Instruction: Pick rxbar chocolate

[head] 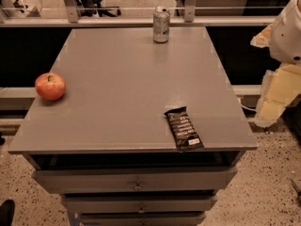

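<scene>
The rxbar chocolate (184, 128) is a flat black wrapper with rows of pale text and a small white patch. It lies flat near the front right edge of the grey table (122, 79), its long side running roughly front to back. My arm's white housing (288, 32) is at the right edge of the view. Below it the pale yellow gripper (275, 98) hangs off the table's right side, well to the right of the bar and apart from it. Nothing is in it.
A red apple (50, 86) sits at the table's left edge. A silver drink can (161, 25) stands upright at the far edge. Drawers (136, 180) are below the tabletop. A rail (127, 20) runs behind the table, and speckled floor lies to the right.
</scene>
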Tool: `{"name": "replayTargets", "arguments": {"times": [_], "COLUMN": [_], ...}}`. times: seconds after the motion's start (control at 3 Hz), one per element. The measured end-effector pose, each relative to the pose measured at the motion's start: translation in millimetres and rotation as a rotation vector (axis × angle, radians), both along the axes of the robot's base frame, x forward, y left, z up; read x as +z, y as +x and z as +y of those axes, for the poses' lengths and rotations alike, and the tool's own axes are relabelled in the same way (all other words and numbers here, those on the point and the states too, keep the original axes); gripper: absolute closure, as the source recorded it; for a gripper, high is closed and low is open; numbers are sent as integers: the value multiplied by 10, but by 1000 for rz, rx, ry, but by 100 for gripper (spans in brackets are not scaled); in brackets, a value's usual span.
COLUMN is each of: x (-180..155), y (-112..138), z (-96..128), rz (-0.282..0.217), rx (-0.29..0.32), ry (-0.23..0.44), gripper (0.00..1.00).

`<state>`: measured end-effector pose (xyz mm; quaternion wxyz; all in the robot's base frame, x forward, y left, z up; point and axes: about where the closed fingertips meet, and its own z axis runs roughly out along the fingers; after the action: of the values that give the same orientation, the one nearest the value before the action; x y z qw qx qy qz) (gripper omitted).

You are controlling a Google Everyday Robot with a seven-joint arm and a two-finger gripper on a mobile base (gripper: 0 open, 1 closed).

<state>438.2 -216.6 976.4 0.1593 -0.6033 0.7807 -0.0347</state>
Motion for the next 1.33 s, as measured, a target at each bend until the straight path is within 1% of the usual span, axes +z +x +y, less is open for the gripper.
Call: {"name": "replayTargets", "arguments": {"times": [0.33, 0.67, 1.0, 1.33], "x": [0, -16, -119, -291], "y": [0, 51, 159, 334], "z": [0, 76, 352, 625], "rz": [0, -9, -12, 33], "rx": [0, -3, 24, -11], "ry": [0, 37, 103, 169], "gripper": [0, 0, 0, 0]}}
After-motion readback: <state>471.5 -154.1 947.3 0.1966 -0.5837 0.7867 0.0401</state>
